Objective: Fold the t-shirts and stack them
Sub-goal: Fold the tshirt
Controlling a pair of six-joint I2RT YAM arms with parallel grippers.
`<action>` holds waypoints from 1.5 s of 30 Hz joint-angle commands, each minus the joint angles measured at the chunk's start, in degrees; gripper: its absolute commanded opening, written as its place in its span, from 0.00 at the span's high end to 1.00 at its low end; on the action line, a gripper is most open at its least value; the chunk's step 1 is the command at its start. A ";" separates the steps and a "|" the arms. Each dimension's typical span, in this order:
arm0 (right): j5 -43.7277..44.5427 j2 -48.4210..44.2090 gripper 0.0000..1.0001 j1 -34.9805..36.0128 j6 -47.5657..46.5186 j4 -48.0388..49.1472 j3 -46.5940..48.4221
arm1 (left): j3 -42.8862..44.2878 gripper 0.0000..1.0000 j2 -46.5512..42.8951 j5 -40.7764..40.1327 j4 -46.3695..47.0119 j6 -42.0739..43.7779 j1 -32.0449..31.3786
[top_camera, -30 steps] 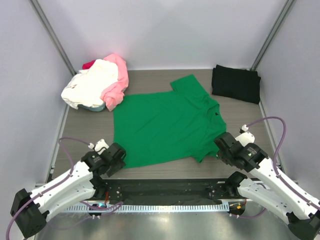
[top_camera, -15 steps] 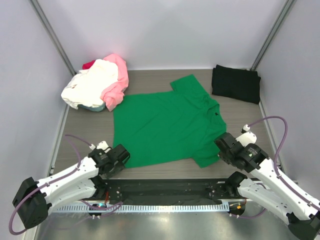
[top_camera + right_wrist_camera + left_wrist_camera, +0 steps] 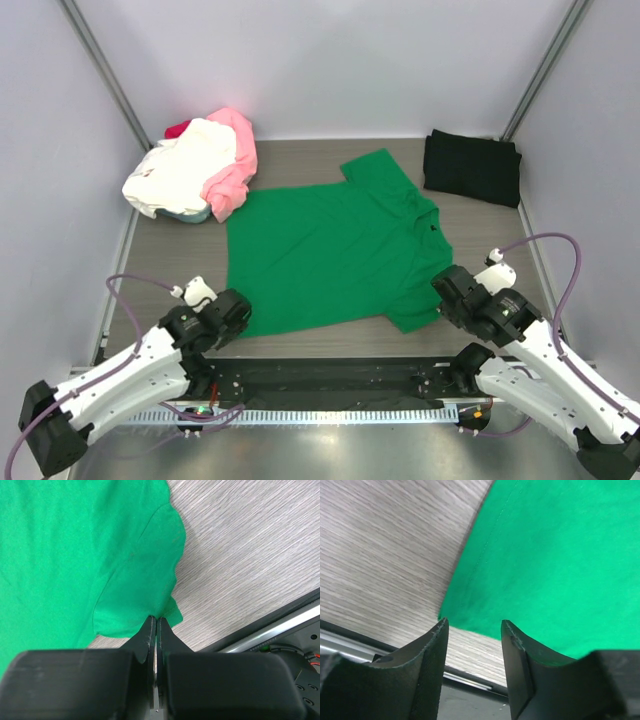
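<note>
A bright green t-shirt (image 3: 330,250) lies spread flat in the middle of the table, collar to the right. My right gripper (image 3: 446,296) is shut on the hem of its near sleeve (image 3: 150,590), the cloth pinched at the fingertips (image 3: 156,619). My left gripper (image 3: 243,314) is open just short of the shirt's near left corner (image 3: 451,611), and nothing lies between its fingers (image 3: 472,624). A folded black t-shirt (image 3: 470,167) sits at the back right. Cream-white (image 3: 185,170), pink (image 3: 233,160) and red (image 3: 178,128) t-shirts lie heaped at the back left.
A black rail (image 3: 330,380) runs along the near table edge, close under both grippers. Grey walls and slanted metal posts (image 3: 105,75) close in the sides and back. Bare wood-grain table (image 3: 170,260) shows left of the green shirt.
My left gripper moved in toward the shirt's corner, then drew back slightly, and its jaws narrowed a little. The right gripper has stayed shut on the sleeve.
</note>
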 commanded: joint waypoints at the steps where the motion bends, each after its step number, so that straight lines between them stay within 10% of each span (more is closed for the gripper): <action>1: 2.46 0.43 0.99 0.13 -0.15 0.15 1.63 | -1.35 0.52 -2.36 -3.47 0.01 -1.48 -0.13; 16: 1.67 2.63 0.99 0.04 -1.03 2.08 1.90 | 0.93 0.42 9.23 -3.64 2.38 0.36 -0.13; 31: 1.76 2.11 0.99 0.13 -1.47 1.38 3.21 | 3.47 1.00 9.95 0.13 5.82 4.40 -0.04; 45: 6.50 10.70 0.99 0.13 -9.81 5.24 15.86 | 19.90 1.00 7.21 -0.74 -2.28 13.36 4.95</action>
